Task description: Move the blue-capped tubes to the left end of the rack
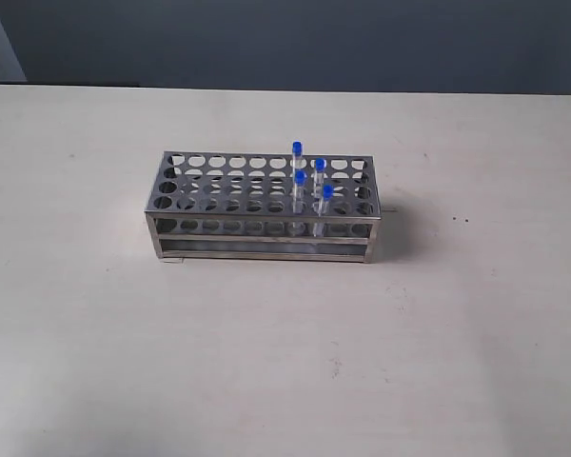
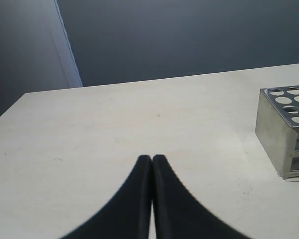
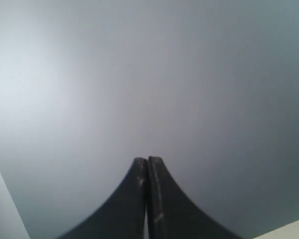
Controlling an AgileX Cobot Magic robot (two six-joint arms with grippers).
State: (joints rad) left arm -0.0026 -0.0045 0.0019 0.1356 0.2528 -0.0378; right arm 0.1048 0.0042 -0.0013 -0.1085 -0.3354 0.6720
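Observation:
The shiny metal rack (image 1: 209,238) stands in the middle of the table in the exterior view. Several blue-capped tubes (image 1: 301,177) stand upright in holes toward its right end. No arm shows in the exterior view. In the left wrist view my left gripper (image 2: 152,158) is shut and empty above bare table, with one end of the rack (image 2: 274,132) off to the side and apart from it. My right gripper (image 3: 148,161) is shut on nothing and faces a grey wall; neither rack nor tubes show in that view.
The pale table top (image 1: 95,333) stretches wide around the rack on all sides. A dark wall (image 1: 295,43) runs behind its far edge. A small dark speck (image 1: 465,220) lies right of the rack.

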